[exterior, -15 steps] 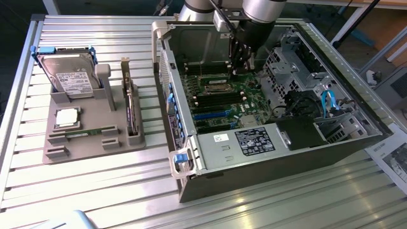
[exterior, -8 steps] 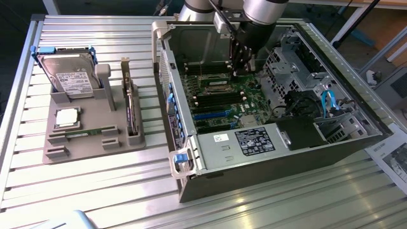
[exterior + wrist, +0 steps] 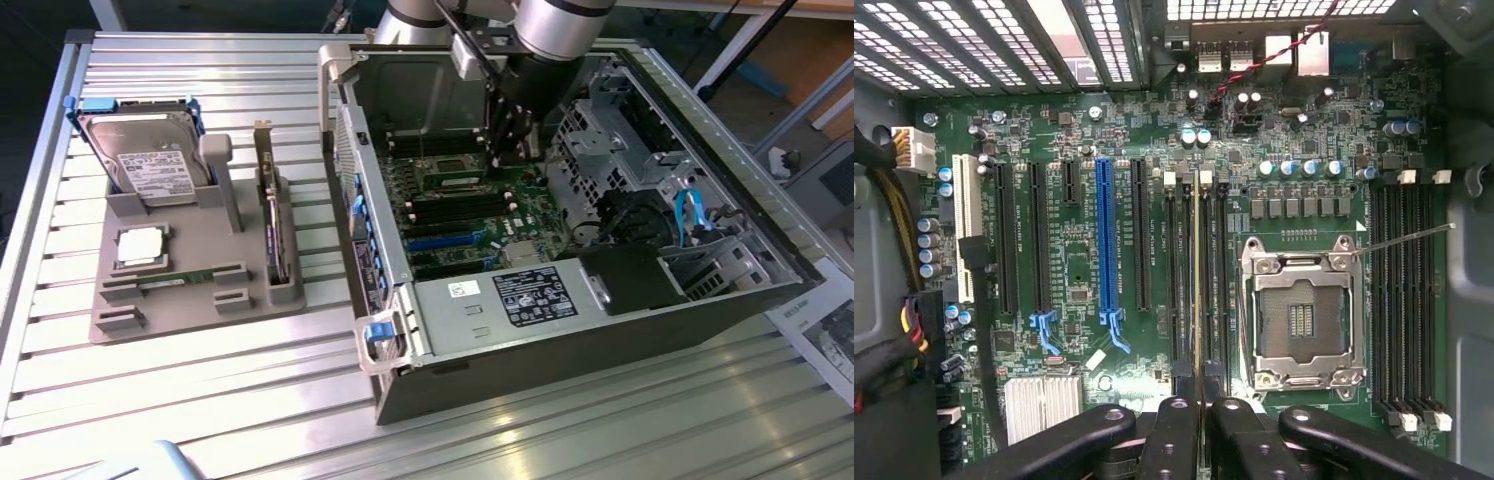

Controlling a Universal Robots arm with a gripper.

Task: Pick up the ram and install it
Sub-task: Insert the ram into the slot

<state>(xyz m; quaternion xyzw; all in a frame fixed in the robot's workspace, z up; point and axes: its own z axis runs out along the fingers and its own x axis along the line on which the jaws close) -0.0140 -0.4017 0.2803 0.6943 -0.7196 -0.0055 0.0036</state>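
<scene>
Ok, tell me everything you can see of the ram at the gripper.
The ram shows edge-on as a thin, long strip with a yellowish-green edge, held upright on its long side. The gripper pinches it between its black fingers. It runs in line with the black memory slots, among them, beside the open processor socket. Whether it is already seated in a slot cannot be told.

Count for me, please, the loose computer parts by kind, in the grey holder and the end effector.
Thin green ram sticks: 2, one in the grey holder, one in the end effector
Silver hard drive with blue rails: 1
Square silver processor chip: 1
Expansion card with metal bracket: 1
Total: 5
</scene>
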